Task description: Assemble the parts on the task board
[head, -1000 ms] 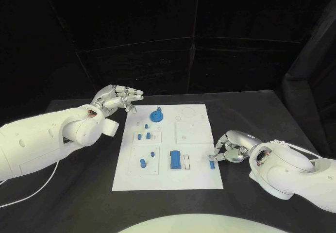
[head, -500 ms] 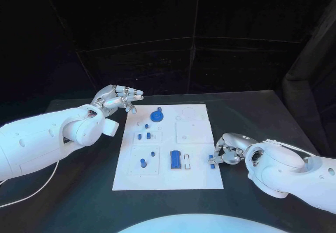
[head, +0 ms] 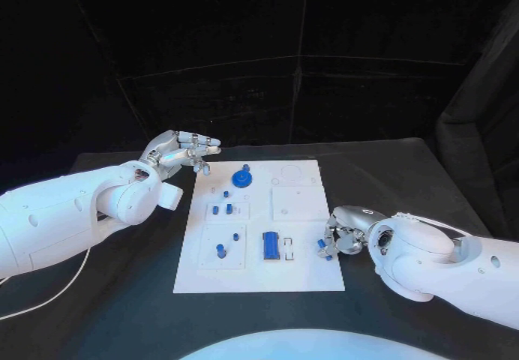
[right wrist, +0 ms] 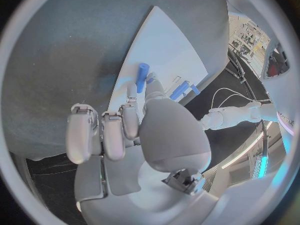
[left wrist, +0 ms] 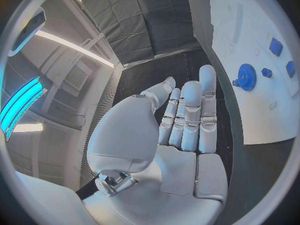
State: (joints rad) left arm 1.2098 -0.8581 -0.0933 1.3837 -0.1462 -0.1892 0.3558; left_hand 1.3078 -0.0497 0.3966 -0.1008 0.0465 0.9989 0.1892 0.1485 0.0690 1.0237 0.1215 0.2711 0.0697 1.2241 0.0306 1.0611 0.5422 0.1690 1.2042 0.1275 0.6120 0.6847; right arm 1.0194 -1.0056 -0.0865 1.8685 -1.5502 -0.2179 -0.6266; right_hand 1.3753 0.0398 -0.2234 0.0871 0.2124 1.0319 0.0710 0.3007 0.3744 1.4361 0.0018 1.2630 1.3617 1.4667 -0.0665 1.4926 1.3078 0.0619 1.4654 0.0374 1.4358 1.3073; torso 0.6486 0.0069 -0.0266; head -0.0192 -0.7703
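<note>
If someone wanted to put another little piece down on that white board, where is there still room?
The white task board is bare along its near edge, below the blue rectangular block, and on its far right part beside the blue gear. The left column of small blue pegs is crowded, as is the right edge where the right hand works.

- Room's pretty dim overall, black backdrop swallows everything, with a cool bluish tint on it all.
- The task board (head: 259, 225) is the brightest spot, almost glaring against the black table (head: 411, 180).
- Wrist views are heavy fisheye, straight edges bend hard near the rim.
- Cyan light strip (left wrist: 19, 102) glows in the left wrist view.
</note>
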